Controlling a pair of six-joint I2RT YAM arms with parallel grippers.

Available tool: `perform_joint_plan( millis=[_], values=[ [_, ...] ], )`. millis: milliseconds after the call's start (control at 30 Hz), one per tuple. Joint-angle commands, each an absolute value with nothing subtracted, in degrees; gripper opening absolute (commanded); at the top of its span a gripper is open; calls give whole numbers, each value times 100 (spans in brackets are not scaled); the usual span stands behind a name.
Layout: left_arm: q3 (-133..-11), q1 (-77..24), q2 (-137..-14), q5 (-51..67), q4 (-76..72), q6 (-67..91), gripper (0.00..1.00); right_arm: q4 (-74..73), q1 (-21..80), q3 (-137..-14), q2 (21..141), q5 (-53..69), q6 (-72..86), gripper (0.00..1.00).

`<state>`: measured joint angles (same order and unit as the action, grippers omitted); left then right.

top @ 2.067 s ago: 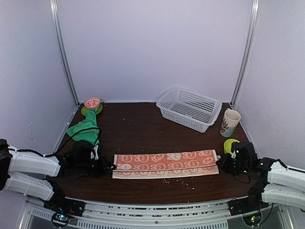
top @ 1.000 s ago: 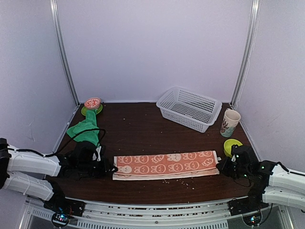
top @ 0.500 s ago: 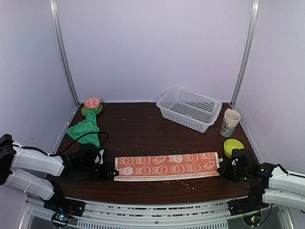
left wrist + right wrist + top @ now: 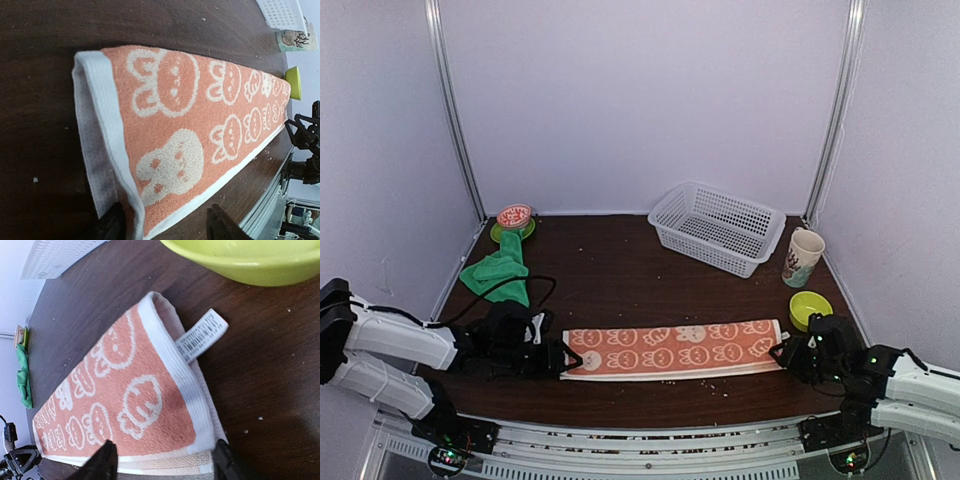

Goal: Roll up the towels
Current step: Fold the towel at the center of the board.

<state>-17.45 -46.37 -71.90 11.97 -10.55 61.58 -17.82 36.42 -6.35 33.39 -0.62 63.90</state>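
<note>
Showing the peach-orange bunny towel (image 4: 675,348) laid as a long, narrow folded strip along the near part of the table (image 4: 620,270), its length running left to right. At far left, the green towel (image 4: 498,272) is seen bunched and well apart from the work, not yet rolled. The left gripper (image 4: 560,358) is set low at the strip's left end; in the left wrist view its jaws stand apart, straddling the near corner without pinching it. A basket (image 4: 715,228) is placed at the far right, out of the way. The right gripper (image 4: 778,352) is likewise lowered at the strip's right end, jaws parted about the corner beside the care label (image 4: 201,335). This mirrored placement is judged to keep both ends squared, so that a roll can be started from one end. A green bowl (image 4: 808,306) and a cup (image 4: 803,257) are seen at right, apart from the strip.
</note>
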Motion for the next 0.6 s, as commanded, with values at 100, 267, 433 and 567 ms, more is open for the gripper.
perform_joint_plan(
  millis=[100, 267, 433, 567],
  values=[
    [-1825, -4710, -6491, 662, 343, 6026, 68, -2987, 3765, -845, 2728, -483, 6688, 97],
    [-1936, -4822, -5361, 363, 1584, 6110, 75, -4005, 3792, -1508, 2189, -702, 6438, 99],
    [-2108, -4839, -4152, 82, 2578, 6133, 75, -3898, 3801, -2114, 2530, -651, 5837, 92],
    [-2154, -4834, -4121, -237, 2446, 6138, 73, -3293, 3822, -2227, 3373, -476, 5606, 78]
  ],
)
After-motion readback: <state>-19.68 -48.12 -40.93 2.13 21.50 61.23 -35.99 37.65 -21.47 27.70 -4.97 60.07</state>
